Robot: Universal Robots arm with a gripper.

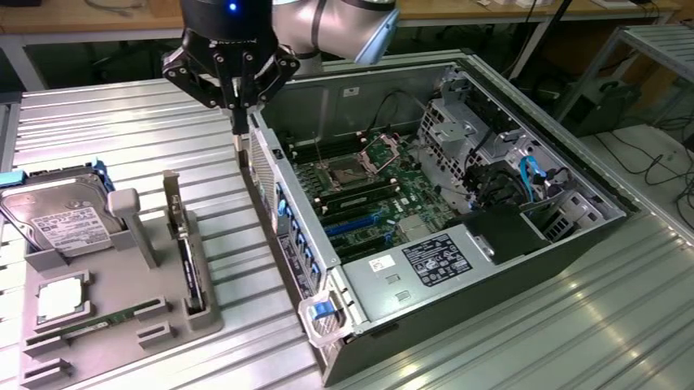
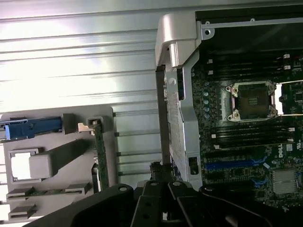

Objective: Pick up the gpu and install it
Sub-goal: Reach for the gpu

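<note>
The gpu (image 1: 191, 262) stands on its edge in a slot of the grey holder (image 1: 130, 276), its pale metal bracket (image 1: 171, 197) at the far end. In the wrist view the gpu (image 2: 99, 158) is a thin green-edged strip in that holder. My gripper (image 1: 237, 143) hangs high beside the left wall of the open computer case (image 1: 284, 213), well apart from the gpu. Its fingers are shut together into one narrow tip (image 2: 161, 72), with nothing between them.
The holder also carries a silver hard drive (image 1: 60, 218), a square processor (image 1: 60, 297) and a narrow memory stick (image 1: 103, 320). Inside the case lie the motherboard (image 1: 363, 191) with its socket and blue slots (image 1: 349, 225). The ribbed metal table (image 1: 521, 333) surrounds both.
</note>
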